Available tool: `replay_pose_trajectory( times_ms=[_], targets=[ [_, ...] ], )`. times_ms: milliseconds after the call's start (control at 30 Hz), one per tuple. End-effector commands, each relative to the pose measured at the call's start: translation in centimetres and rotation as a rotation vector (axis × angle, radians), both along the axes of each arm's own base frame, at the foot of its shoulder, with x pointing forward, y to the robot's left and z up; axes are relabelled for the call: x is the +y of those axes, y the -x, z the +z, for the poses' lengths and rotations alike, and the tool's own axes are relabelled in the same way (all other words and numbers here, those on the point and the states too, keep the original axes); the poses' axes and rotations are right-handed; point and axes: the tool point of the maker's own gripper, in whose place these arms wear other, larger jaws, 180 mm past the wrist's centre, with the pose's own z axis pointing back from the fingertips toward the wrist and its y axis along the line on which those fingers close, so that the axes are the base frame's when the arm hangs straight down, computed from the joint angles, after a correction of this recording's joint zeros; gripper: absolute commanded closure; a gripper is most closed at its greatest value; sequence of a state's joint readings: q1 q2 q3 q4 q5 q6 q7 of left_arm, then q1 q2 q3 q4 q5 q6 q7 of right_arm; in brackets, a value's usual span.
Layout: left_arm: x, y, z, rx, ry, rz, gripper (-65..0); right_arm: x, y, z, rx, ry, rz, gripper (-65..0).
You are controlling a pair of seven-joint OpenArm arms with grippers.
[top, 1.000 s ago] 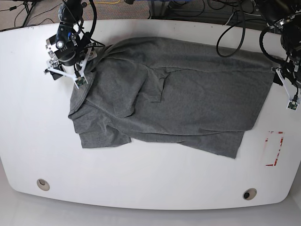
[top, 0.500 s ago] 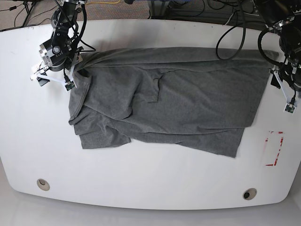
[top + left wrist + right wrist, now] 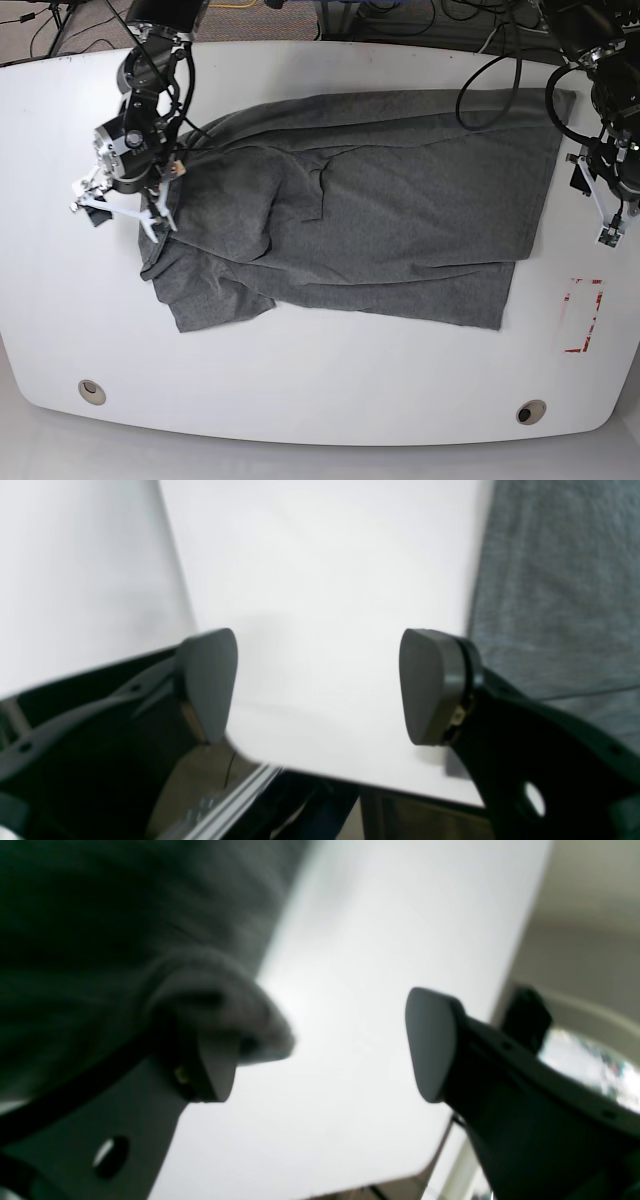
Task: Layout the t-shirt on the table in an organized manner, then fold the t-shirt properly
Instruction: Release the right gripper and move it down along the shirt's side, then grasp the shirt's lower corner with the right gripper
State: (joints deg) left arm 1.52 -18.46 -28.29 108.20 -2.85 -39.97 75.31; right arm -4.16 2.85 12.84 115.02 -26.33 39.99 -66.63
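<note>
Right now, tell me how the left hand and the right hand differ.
The left hand has both fingers bare, while the right hand has a fold of the t-shirt draped over one finger. The left hand sits off the cloth, beside its edge, and the right hand touches it at the opposite end. Both are open above the table.

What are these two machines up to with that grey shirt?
Two robot arms are spreading a grey t-shirt on a white table before folding it. It lies rumpled, one layer flopped over another. The right gripper is open at one end, cloth draped over one finger. The left gripper is open beside the other end, holding nothing.
</note>
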Motion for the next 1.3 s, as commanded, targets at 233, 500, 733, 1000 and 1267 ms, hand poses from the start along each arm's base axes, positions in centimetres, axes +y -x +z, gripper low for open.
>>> replay_pose_trajectory(
  times_ms=[233,500,733,1000,1267],
  targets=[
    [0.7,-0.5,1.3,-0.03,-0.034,-0.001,-47.8,-0.1,5.1,-2.7,0.138,0.033,0.017,-48.8],
    [0.7,-0.5,1.3,-0.029,-0.033,0.0,-47.8,-1.6,6.2,-2.9,0.168,0.07,0.01,-48.8],
    [0.6,-0.6,1.3,-0.032,-0.032,0.0,-47.8,-2.6,2.5,-0.2,0.066,0.098,-0.003,-48.8],
    [-0.1,-1.5,1.6,-0.064,-0.005,0.001,-47.8,-5.3,-1.3,4.6,-0.046,0.25,-0.056,-48.8],
    [-0.4,-1.6,1.5,-0.065,0.001,0.0,-47.8,-4.9,-4.1,6.9,-0.132,0.227,-0.068,-48.8]
  ],
)
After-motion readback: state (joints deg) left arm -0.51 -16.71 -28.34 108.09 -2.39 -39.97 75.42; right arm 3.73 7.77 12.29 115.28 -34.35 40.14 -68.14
